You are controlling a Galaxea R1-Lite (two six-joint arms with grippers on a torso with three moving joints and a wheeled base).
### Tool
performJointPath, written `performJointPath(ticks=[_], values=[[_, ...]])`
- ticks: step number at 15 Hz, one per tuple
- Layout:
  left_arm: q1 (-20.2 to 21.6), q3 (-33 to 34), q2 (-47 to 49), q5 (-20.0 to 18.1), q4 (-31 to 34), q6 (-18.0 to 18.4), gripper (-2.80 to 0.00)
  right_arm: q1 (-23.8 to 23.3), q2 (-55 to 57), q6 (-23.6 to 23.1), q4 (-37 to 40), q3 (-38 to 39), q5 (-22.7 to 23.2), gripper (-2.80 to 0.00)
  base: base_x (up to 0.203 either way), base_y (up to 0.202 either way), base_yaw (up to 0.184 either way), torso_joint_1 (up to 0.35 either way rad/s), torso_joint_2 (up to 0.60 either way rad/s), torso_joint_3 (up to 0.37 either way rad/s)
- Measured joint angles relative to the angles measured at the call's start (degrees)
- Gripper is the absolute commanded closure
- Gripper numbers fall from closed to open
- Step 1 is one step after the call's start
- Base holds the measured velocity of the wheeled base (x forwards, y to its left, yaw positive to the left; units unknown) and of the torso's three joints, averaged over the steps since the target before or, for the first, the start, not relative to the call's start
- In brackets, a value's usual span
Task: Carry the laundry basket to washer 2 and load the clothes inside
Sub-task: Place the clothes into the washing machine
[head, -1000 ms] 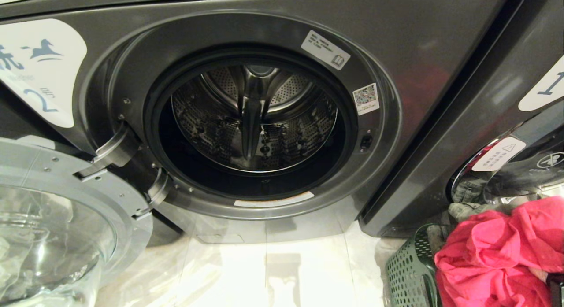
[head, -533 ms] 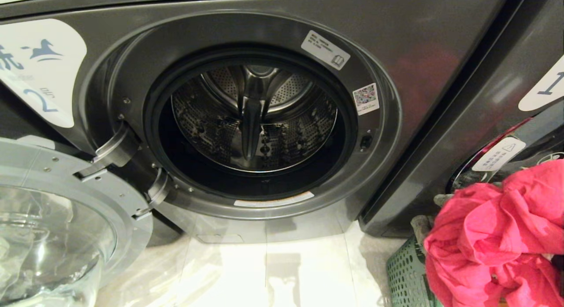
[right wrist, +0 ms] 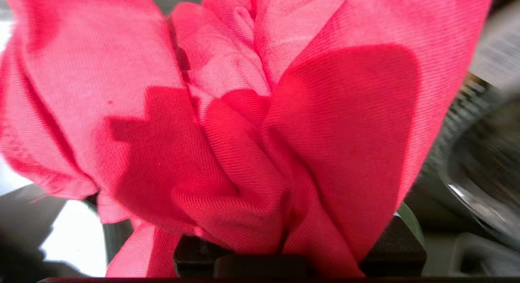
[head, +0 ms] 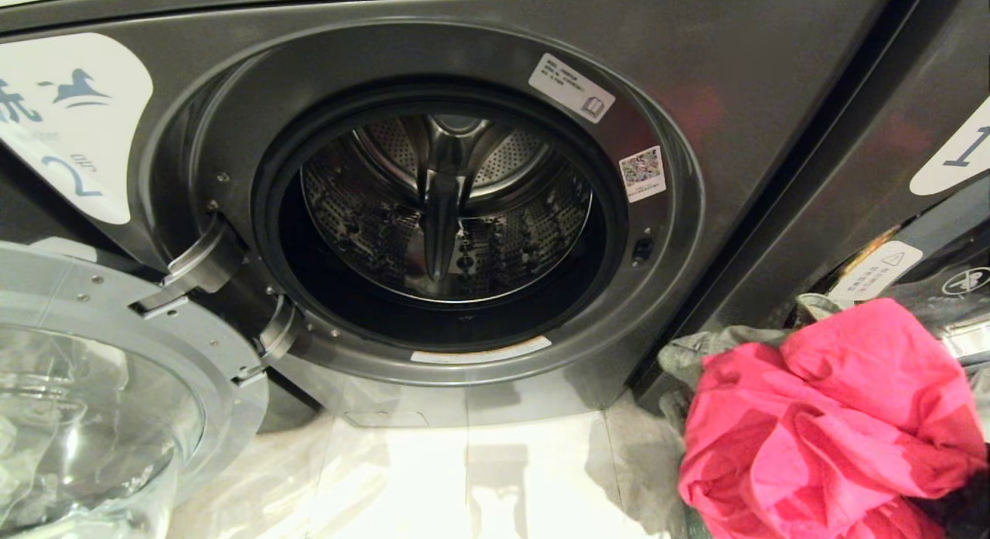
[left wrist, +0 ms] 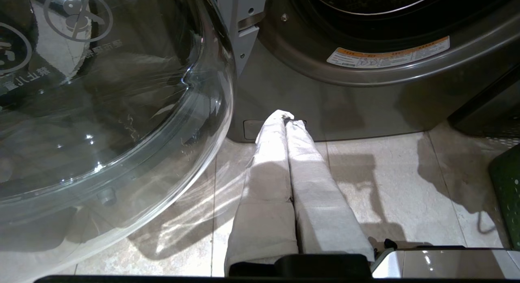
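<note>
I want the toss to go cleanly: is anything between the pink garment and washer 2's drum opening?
Nothing visible blocks it. The pink garment sits low right of washer 2; the drum opening gapes empty, and the door is swung aside to the left.

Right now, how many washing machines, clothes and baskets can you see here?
Washing machines: 2, washer 2 with its door open, and its neighbour.
Clothes: 2, pink garment, grey-green garment.
Baskets: 1, green basket.
Total: 5
</note>
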Motion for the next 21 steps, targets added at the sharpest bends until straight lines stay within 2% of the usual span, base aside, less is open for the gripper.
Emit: performJointPath(ticks=[4, 9, 13, 16, 21], values=[[0.0, 0.0, 0.0, 0.0, 0.0, 0.0, 0.0, 12.6, 6.5, -0.4, -1.4, -3.7, -2.3, 0.0, 0.0, 0.0, 0.0, 0.0, 0.0, 0.0], [0.0, 0.0, 0.0, 0.0, 0.0, 0.0, 0.0, 18.9, 16.9, 0.0, -7.1, -11.8, -4.5, 0.0, 0.0, 0.0, 0.0, 0.0, 0.0, 0.0], [0.0, 0.0, 0.0, 0.0, 0.0, 0.0, 0.0, 26.0, 24.7, 0.5, -10.0, -17.7, -7.7, 0.0, 0.0, 0.0, 0.0, 0.0, 0.0, 0.0], [0.0, 0.0, 0.0, 0.0, 0.0, 0.0, 0.0, 30.9, 29.1, 1.7, -9.9, -21.7, -11.3, 0.0, 0.0, 0.0, 0.0, 0.0, 0.0, 0.0], [0.0, 0.0, 0.0, 0.0, 0.0, 0.0, 0.0, 36.8, 38.9, 5.2, -10.0, -34.4, -19.1, 0.0, 0.0, 0.0, 0.0, 0.0, 0.0, 0.0]])
